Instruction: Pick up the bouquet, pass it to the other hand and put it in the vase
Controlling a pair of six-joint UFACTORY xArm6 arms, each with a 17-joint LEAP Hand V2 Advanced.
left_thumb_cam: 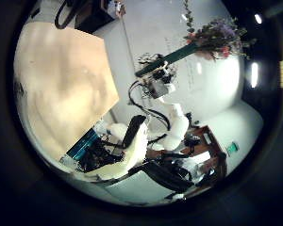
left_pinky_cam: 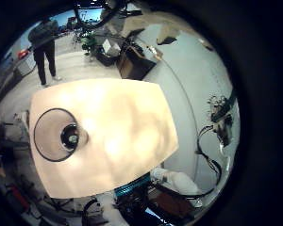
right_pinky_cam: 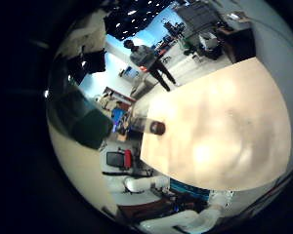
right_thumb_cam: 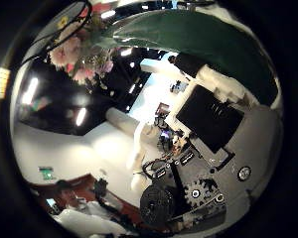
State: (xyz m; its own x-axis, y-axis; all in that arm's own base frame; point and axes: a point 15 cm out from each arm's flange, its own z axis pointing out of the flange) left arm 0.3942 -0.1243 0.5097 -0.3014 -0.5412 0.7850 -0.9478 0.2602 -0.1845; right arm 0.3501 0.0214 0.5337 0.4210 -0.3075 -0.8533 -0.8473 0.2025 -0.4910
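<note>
The left thumb side palm view shows the right hand (left_thumb_cam: 155, 73) some way off in the air, its fingers curled round the stem of the bouquet (left_thumb_cam: 215, 38), whose flowers stick out beyond it. In the right thumb side palm view the bouquet's leafy stem (right_thumb_cam: 184, 35) passes close across the palm, its flowers (right_thumb_cam: 77, 50) are at the far end, and the hand's own fingers (right_thumb_cam: 221, 119) curl beside it. The vase (left_pinky_cam: 55, 134) stands on the table (left_pinky_cam: 123, 122) near one edge, with its round mouth facing the left palm. It looks small from the right palm, vase (right_pinky_cam: 156, 127). The left hand's fingertips show at the top of its little finger side palm view.
The table (right_pinky_cam: 234, 117) lies well below both palms, with only the vase on it. The arms' white bases (left_thumb_cam: 132, 146) stand along one table edge. Furniture and equipment stand beyond the table.
</note>
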